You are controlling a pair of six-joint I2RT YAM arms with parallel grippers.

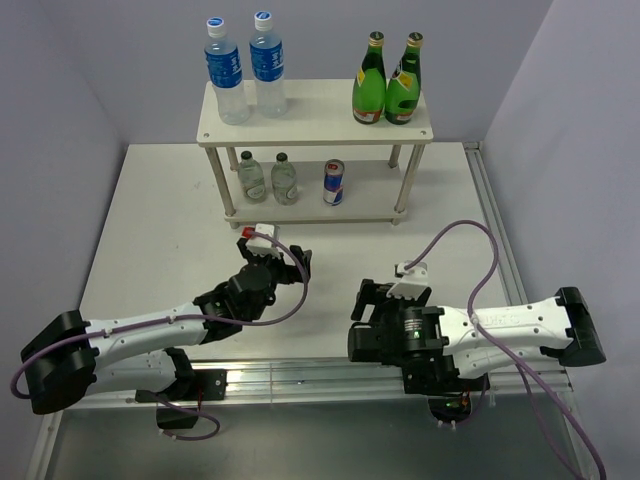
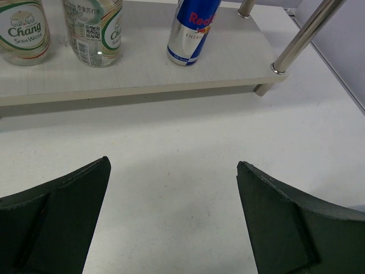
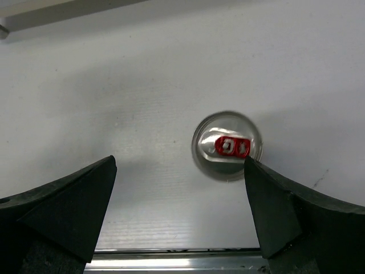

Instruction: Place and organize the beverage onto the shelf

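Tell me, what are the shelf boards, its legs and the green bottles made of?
Boards: probably laminated wood, matte off-white with a flat cut edge. Legs: metal by the look, round tubes with a bright sheen. Green bottles: likely glass, glossy translucent green with highlights, though plastic cannot be ruled out.

From above the right arm [image 1: 500, 325] hides the red-tabbed can [image 3: 227, 145]; the left wrist view crops the blue can [image 2: 191, 34].

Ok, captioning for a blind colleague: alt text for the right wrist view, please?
An upright can, silver lid with red pull tab, seen from above on the white table, beside one fingertip of the open right gripper. Nothing is held.
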